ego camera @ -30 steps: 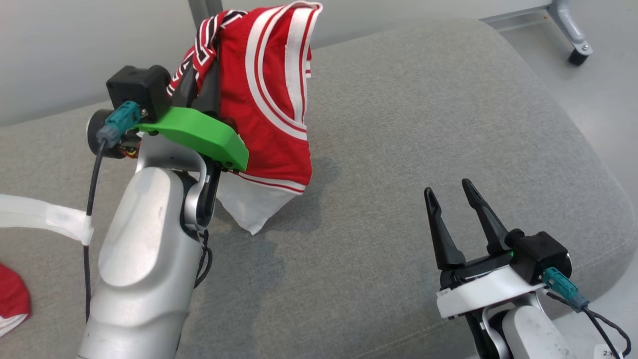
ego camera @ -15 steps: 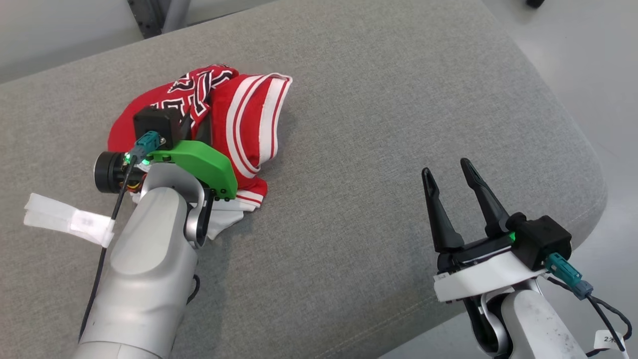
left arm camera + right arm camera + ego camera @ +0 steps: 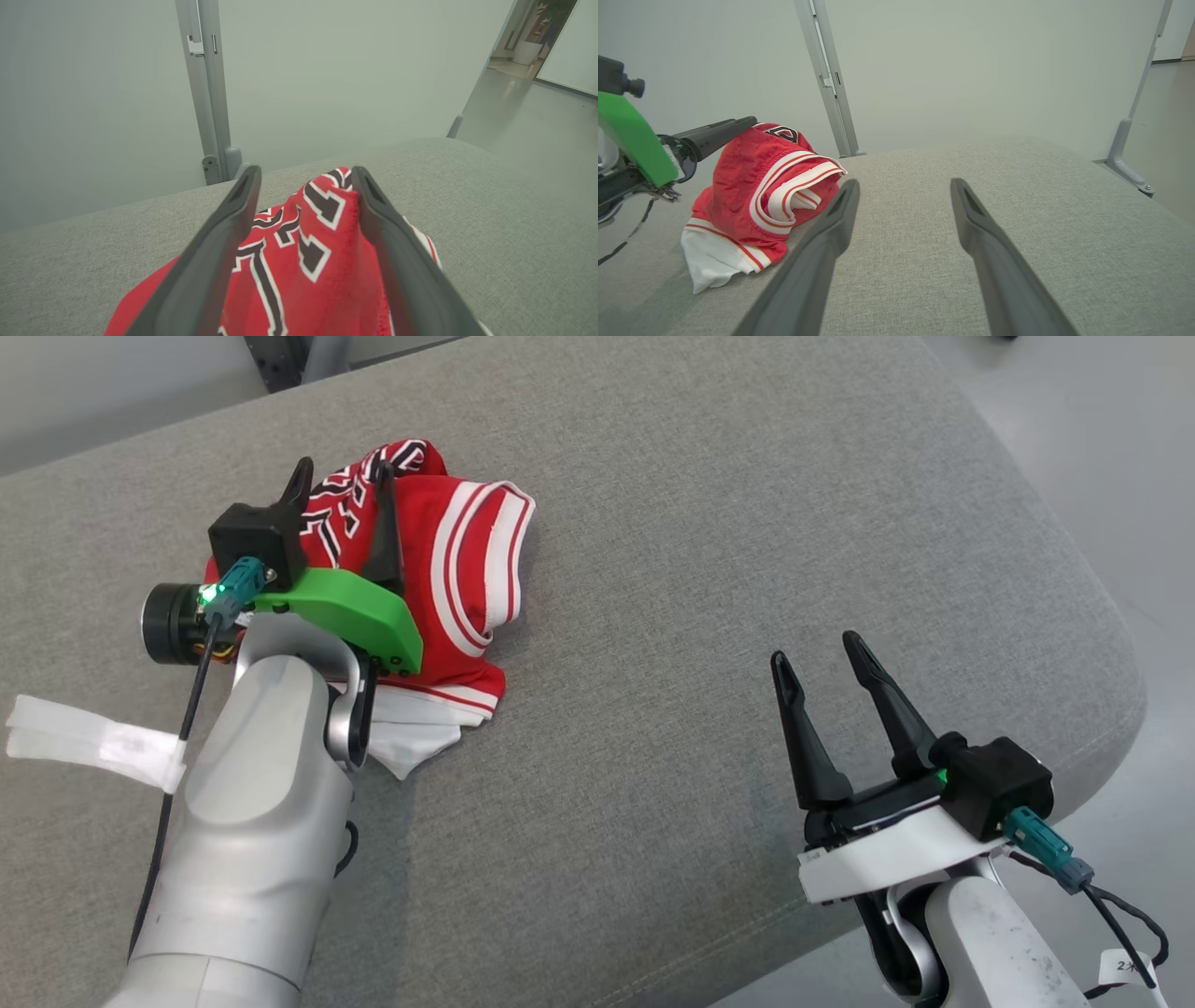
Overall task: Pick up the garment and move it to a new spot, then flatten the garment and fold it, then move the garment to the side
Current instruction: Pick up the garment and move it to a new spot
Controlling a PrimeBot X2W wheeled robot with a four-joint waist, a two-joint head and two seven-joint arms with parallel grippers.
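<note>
Garment point(image 3: 467, 569): was laid crumpled on the cushion point(image 3: 700, 569), upper left. Left gripper point(image 3: 341, 504): formerly clamped, was spread wide astride it. Right gripper point(image 3: 815, 651): was kept wide, empty, lower right.

The garment point(image 3: 467, 569) is red with white stripes and black letters. It lies bunched up in a heap in the upper left of the head view. A white corner pokes out below.

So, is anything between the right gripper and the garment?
Nothing visible does: bare cushion lies between the right gripper and the garment. The open left gripper sits over the garment's left part, off that path.
</note>
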